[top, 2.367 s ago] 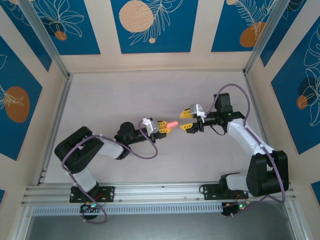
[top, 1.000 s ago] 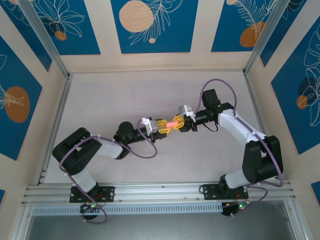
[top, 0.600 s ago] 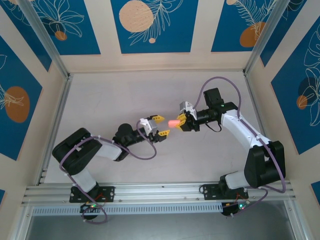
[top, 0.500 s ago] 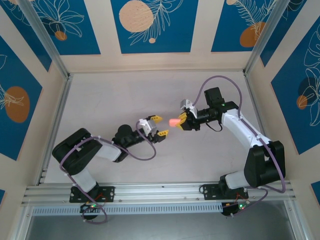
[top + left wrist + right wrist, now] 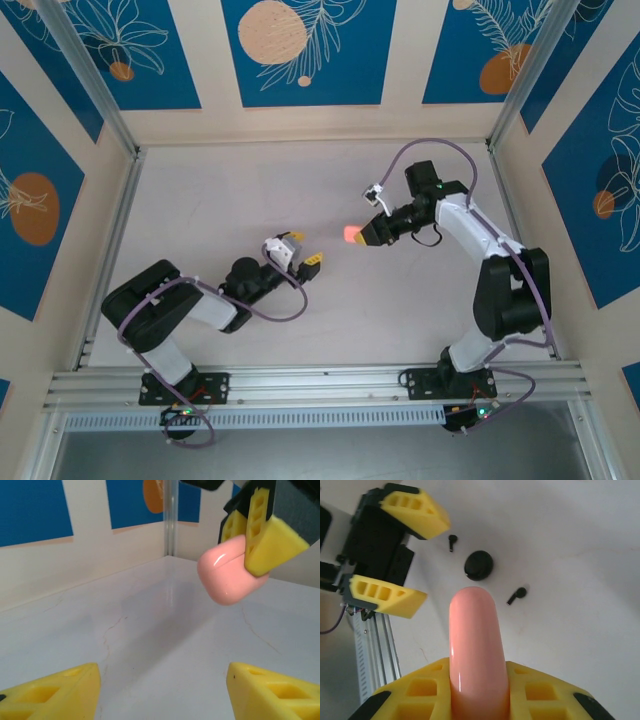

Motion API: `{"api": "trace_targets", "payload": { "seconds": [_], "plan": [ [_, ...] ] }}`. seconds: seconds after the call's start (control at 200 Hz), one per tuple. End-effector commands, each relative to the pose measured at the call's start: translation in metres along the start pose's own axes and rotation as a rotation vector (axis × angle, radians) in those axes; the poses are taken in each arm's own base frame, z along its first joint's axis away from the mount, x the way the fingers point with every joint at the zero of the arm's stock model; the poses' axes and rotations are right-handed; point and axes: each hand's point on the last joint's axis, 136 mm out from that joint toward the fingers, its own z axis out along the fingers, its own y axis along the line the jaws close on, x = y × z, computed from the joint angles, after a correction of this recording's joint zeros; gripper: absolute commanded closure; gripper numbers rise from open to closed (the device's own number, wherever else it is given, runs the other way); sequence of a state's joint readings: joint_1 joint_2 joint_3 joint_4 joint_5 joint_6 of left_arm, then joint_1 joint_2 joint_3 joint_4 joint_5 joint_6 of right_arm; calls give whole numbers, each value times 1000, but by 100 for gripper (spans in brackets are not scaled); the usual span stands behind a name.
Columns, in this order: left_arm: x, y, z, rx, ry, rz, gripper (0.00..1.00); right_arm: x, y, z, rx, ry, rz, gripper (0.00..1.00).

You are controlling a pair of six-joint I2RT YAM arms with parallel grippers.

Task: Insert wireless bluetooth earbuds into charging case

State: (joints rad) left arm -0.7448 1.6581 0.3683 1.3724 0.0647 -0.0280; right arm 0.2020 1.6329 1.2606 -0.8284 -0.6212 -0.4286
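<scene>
**A:** Where do the earbuds [image 5: 451, 542] sit?

**B:** Both lie loose on the tabletop [image 5: 580, 540], on either side of the black disc [image 5: 478, 565]. One earbud is just beside the disc, on the side toward the left arm's jaws. The other earbud [image 5: 516, 595] is near the disc on the opposite side. Neither touches it.

**A:** And the charging case?

**B:** The pink charging case [image 5: 476, 645] is up off the tabletop. The right arm's jaws are closed tight on its lower part, so its rounded end points out toward the disc. That grip probably leaves the free end exposed for the other arm to work on.

**A:** Are the left jaws ready for that?

**B:** They are spread wide with nothing between them. From the disc they sit out past the first earbud. From the left wrist, the case [image 5: 225, 577] hangs ahead of them, well apart.

**A:** Is the case open?

**B:** It looks shut, with only a faint seam showing. The lid likely has to come up before either earbud can go in.

**A:** What can't be made out?

**B:** The end of the case inside the right jaws is covered, so the hinge side is unknown. The earbuds are too small to tell which is which, and the left jaws' height above the disc is unclear.
</scene>
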Motion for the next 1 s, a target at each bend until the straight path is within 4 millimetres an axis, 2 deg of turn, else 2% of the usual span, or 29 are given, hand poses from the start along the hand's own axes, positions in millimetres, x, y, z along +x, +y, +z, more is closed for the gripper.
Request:
{"api": "trace_targets", "payload": {
  "seconds": [0.0, 0.315, 0.615, 0.995],
  "plan": [
    [5, 11, -4, -77, 1, -60, 34, 10, -11, 0, 13, 76, 135, 90],
    [39, 29, -5, -190, 148, -108, 35, 21, -62, 3, 86, 191, 249, 90],
    [54, 34, 3, -225, 259, -107, 34, 39, -102, 1, 123, 287, 350, 89],
    [60, 31, 15, -206, 314, -108, 34, 53, -120, 2, 82, 341, 411, 89]
  ]
}}
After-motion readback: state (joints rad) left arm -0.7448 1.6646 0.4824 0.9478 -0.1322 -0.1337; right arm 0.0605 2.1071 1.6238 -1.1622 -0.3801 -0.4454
